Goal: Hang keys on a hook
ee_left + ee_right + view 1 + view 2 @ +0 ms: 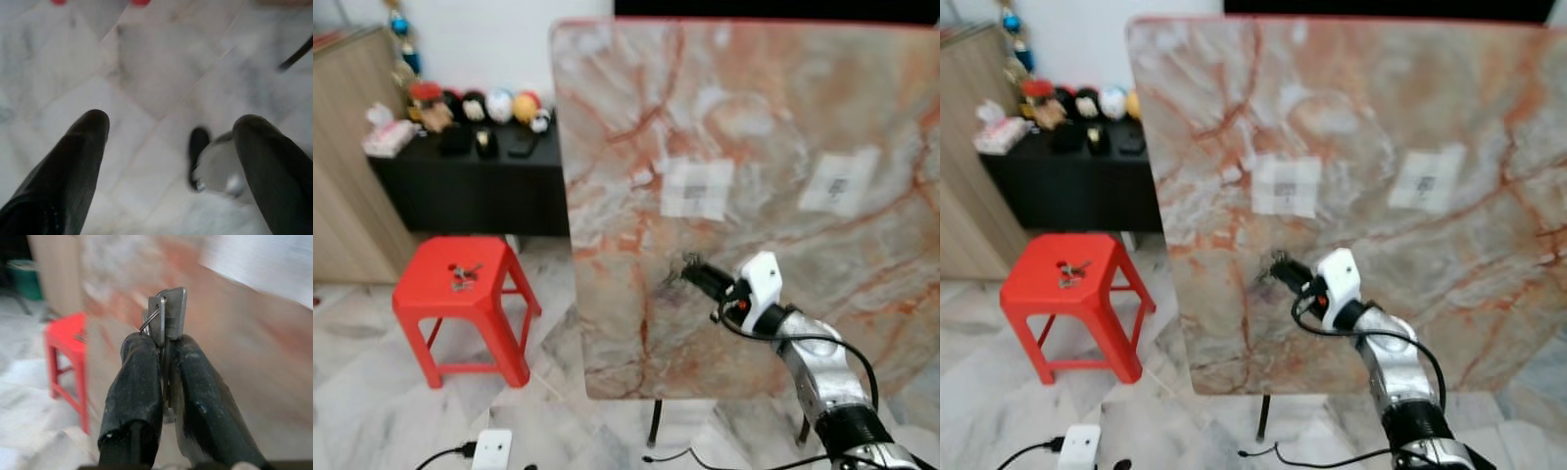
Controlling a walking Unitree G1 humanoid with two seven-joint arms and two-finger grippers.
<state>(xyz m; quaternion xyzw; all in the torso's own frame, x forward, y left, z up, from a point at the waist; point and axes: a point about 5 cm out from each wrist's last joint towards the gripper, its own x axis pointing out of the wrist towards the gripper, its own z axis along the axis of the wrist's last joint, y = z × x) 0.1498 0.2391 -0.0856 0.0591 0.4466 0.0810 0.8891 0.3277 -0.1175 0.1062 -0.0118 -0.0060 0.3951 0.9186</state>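
The right end effector [164, 350] was clamped on a bunch of keys [168, 316], its two black fingers [137, 387] pressed close with the key heads and a wire ring standing out beyond the tips. In the head views, the right end effector [693, 269] was raised on its silver arm in front of a large marble-patterned panel [754, 117] standing upright, veined in orange and grey. The fingertips pointed at the panel's lower left part and looked to be at or just beside its surface; contact could not be confirmed. The keys were too small and blurred to make out there. Two pale square labels [697, 188] were fixed on the panel, above and to the right of the fingertips. No detail of a hook could be resolved at the fingertips.

The left end effector [171, 152] hung over the marble floor [146, 73] with its fingers [73, 161] spread wide and nothing between them.

To the robot's left stood a red plastic stool [465, 294] with a second small cluster of keys [463, 275] lying on its seat, well apart from both arms. Behind it, a black tabletop [460, 162] carried a row of small round figurines [499, 105]. The left arm's white wrist camera housing with a black cable hung above the floor near the stool.
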